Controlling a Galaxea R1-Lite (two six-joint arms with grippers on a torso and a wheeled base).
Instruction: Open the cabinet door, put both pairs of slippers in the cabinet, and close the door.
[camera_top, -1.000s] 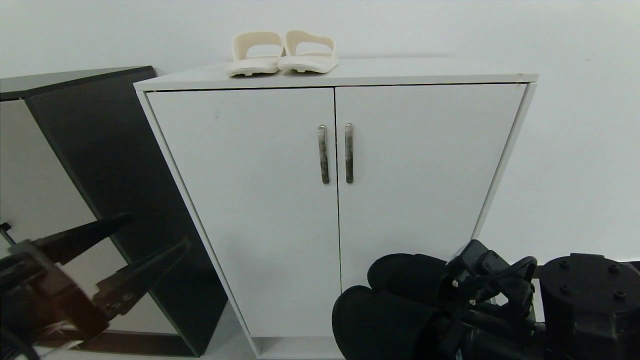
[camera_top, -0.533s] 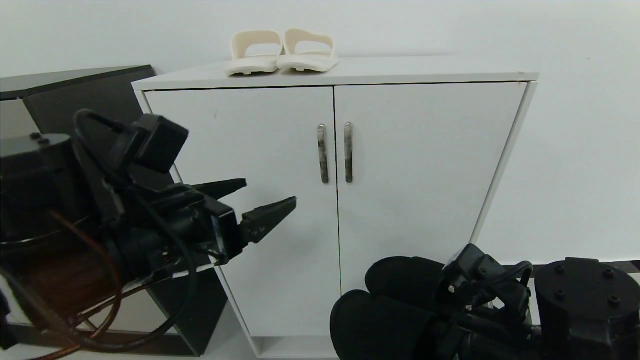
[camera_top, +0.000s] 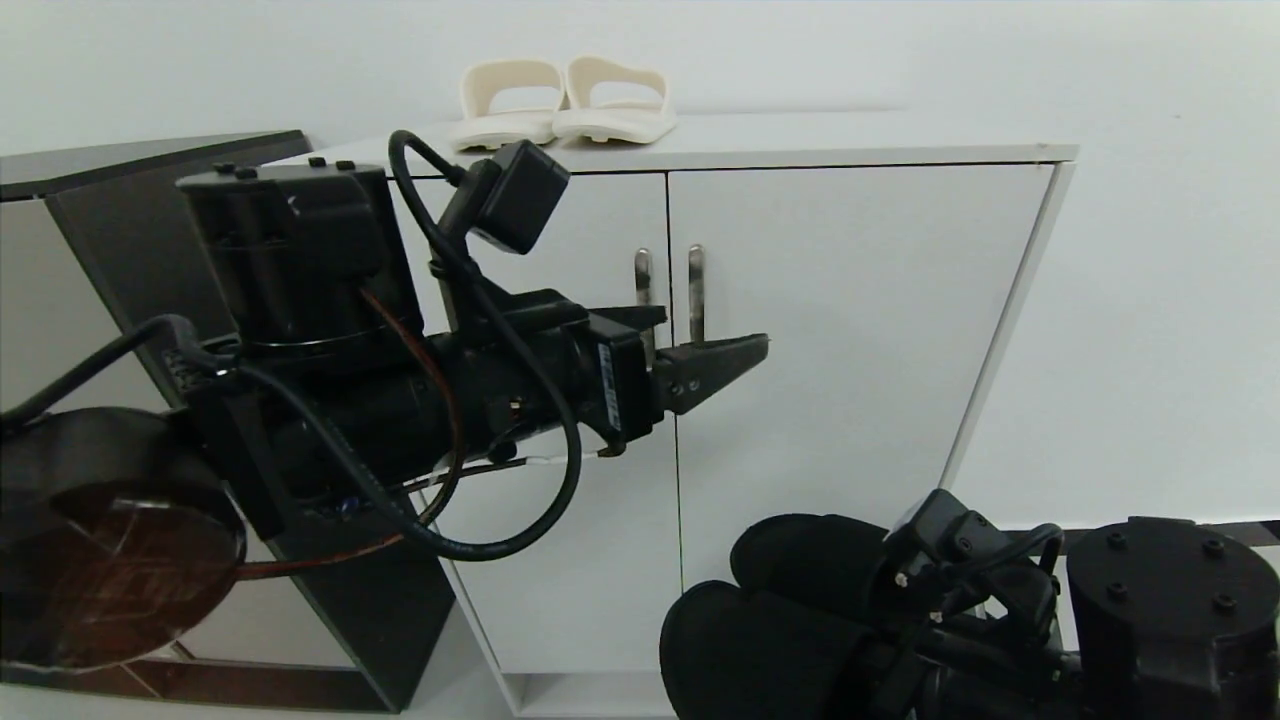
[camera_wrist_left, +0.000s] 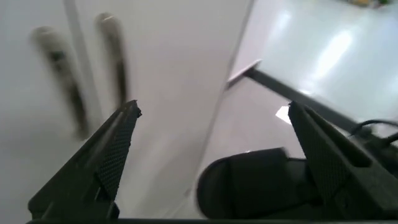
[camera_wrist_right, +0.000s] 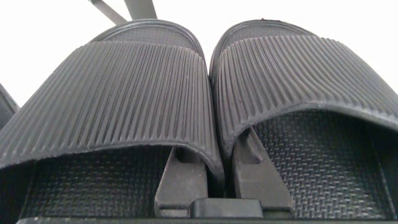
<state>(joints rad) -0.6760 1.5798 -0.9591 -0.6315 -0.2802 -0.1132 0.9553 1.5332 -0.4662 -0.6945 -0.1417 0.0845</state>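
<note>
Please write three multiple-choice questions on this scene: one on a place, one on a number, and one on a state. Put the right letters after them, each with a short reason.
1. Where is the pair of cream slippers?
A. on top of the cabinet
B. inside it
C. on the floor

2. How many handles does the cabinet front have?
A. one
B. two
C. four

3. What is the state of the right gripper?
A. open and empty
B. shut on the black slippers
C. shut on a door handle

Answers:
1 A: they rest on the cabinet's white top panel.
2 B: two metal bars stand side by side where the shut doors meet.
3 B: the gripper pinches the adjoining inner sides of the pair.
</note>
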